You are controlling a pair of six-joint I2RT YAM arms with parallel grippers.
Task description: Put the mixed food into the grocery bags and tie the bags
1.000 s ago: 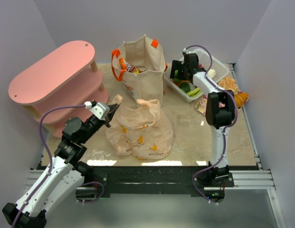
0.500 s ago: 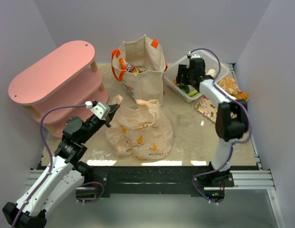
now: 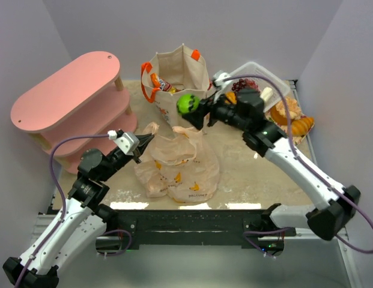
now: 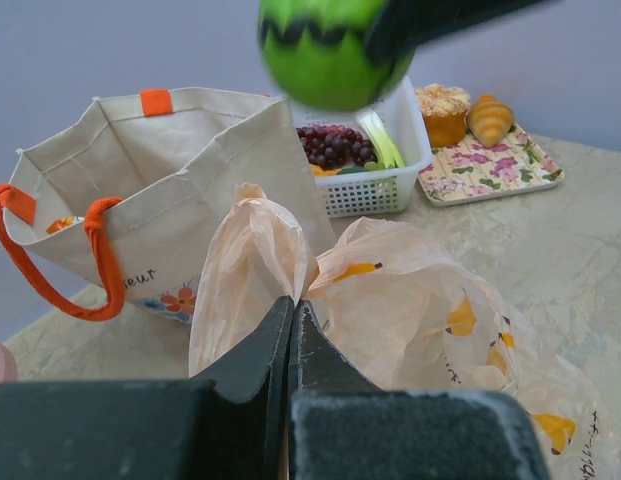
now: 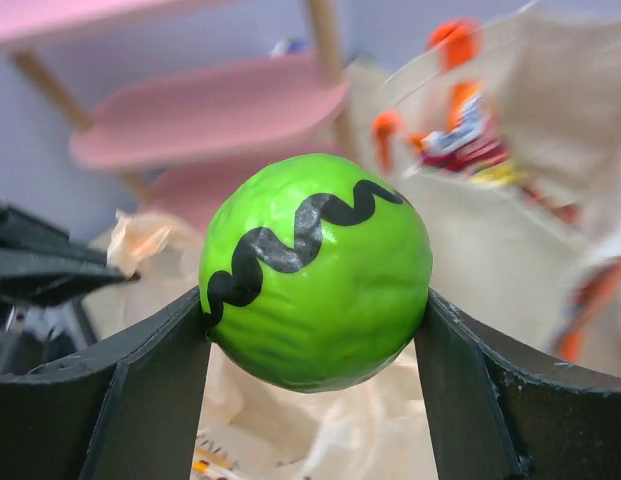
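Note:
My right gripper [image 3: 190, 108] is shut on the green round vegetable [image 3: 187, 104], a ball with a black zigzag [image 5: 315, 270], and holds it in the air above the peach plastic bag [image 3: 177, 165], in front of the beige canvas tote [image 3: 177, 81]. It also shows at the top of the left wrist view [image 4: 330, 50]. My left gripper [image 3: 144, 144] is shut on the peach bag's left handle [image 4: 252, 260] and holds it up. Snack packets [image 3: 159, 83] lie in the tote. Dark grapes [image 4: 333, 145] and a leek [image 4: 380, 140] lie in the white basket [image 4: 375, 190].
A pink three-tier shelf [image 3: 69, 99] stands at the left. A floral mat [image 4: 485, 165] with golden bread [image 3: 301, 125] and an orange muffin [image 4: 442, 110] lies at the far right, by the wall.
My right arm has swung left from the basket, carrying the green vegetable to above the peach bag. My left gripper has held still on the bag handle.

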